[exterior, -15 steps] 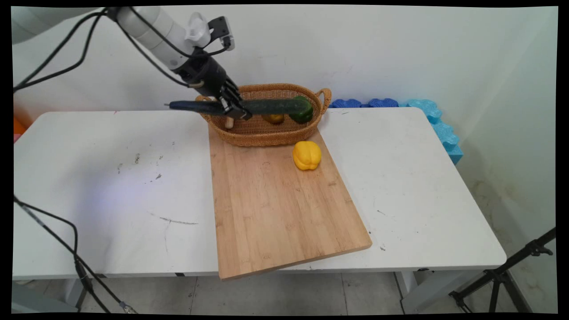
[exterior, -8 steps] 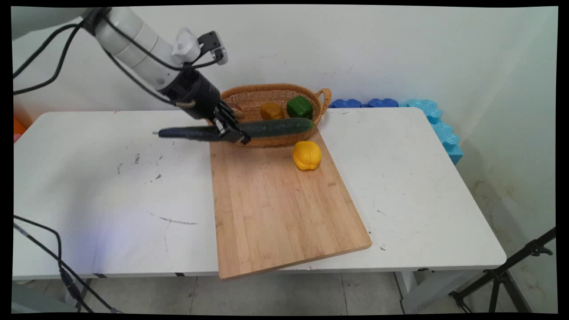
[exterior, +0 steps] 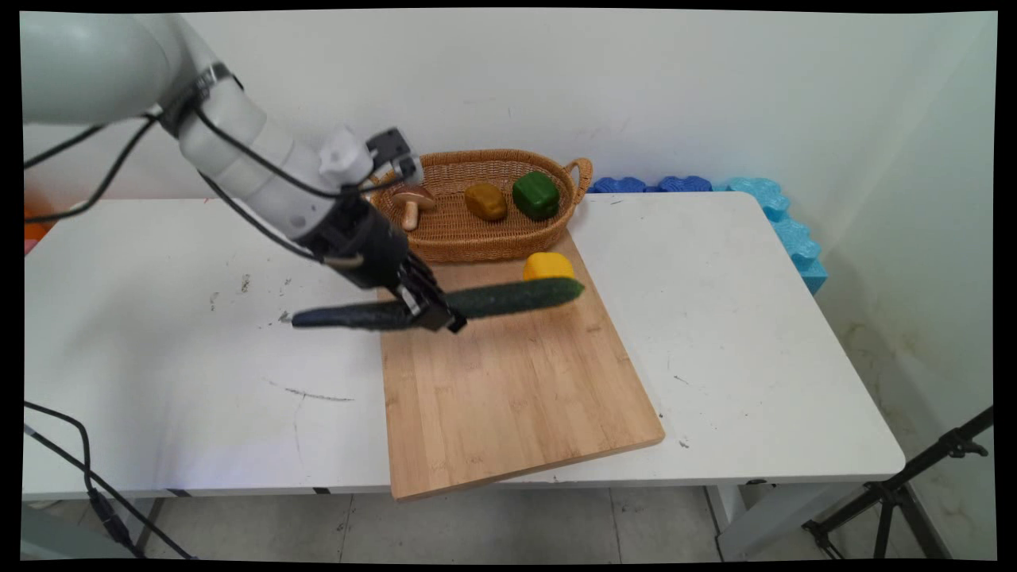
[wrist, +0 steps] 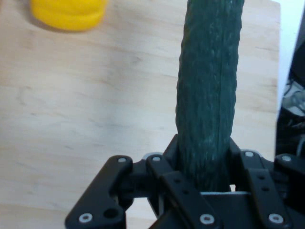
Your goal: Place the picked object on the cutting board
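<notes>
Rectangular pale wooden cutting board point(exterior: 508, 389) on a white table point(exterior: 755, 318); lies askew and overhangs the near edge with one corner. At the board's far end, touching it, an oval woven wicker basket point(exterior: 477, 237) with loop handles; holds a brown-capped mushroom point(exterior: 411, 202) on the left, a brownish-yellow lump point(exterior: 485, 201) in the middle and a blocky green bell pepper point(exterior: 535, 195) on the right. On the board, just before the basket, a yellow bell pepper point(exterior: 544, 264), only partly seen. Right of the basket, along the wall, blue foam mats point(exterior: 763, 199). Left of the board, dark scuff marks point(exterior: 306, 393) on the tabletop. Beyond the board's right, on the floor, a black tripod point(exterior: 898, 492).
</notes>
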